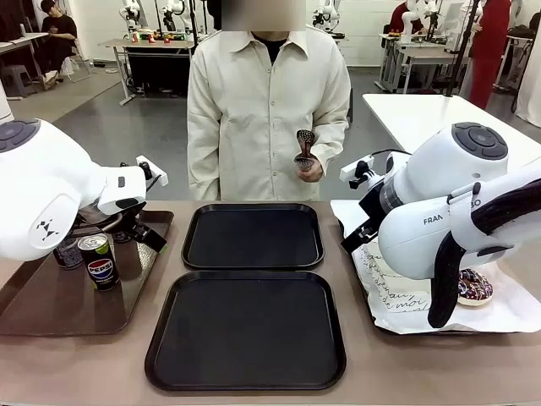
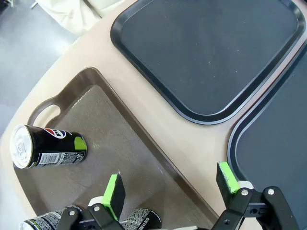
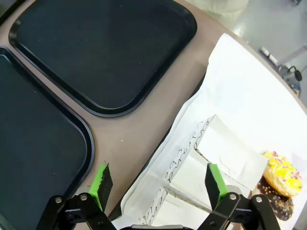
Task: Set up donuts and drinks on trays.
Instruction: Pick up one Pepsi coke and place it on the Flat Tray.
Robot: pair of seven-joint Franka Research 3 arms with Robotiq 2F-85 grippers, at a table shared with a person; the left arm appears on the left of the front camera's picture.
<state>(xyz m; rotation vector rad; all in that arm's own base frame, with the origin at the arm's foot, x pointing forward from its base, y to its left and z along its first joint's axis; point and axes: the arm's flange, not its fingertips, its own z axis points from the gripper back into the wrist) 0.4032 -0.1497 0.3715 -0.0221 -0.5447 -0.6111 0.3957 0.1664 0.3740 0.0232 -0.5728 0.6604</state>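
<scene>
- Room: grey floor [image 1: 110, 118], other work tables behind; a person [image 1: 266, 110] stands at the far edge.
- Beige table [image 1: 84, 364].
- Two matte black trays [image 1: 245, 328], rounded corners, raised rims, one behind the other at mid-table.
- Long brown tray [image 1: 34, 313] at left edge; paper-lined tray [image 1: 507, 317] at right edge.
- The left gripper [image 2: 171, 181]: jaws wide apart, holding nothing, over the brown tray's rim.
- The right gripper [image 3: 158, 176]: jaws wide apart, holding nothing, over the paper's edge.
- The drinks [image 1: 101, 262]: black cans, silver tops, upright on the brown tray.
- The donuts [image 3: 284, 175]: one yellow-iced, one dark, on the paper.
</scene>
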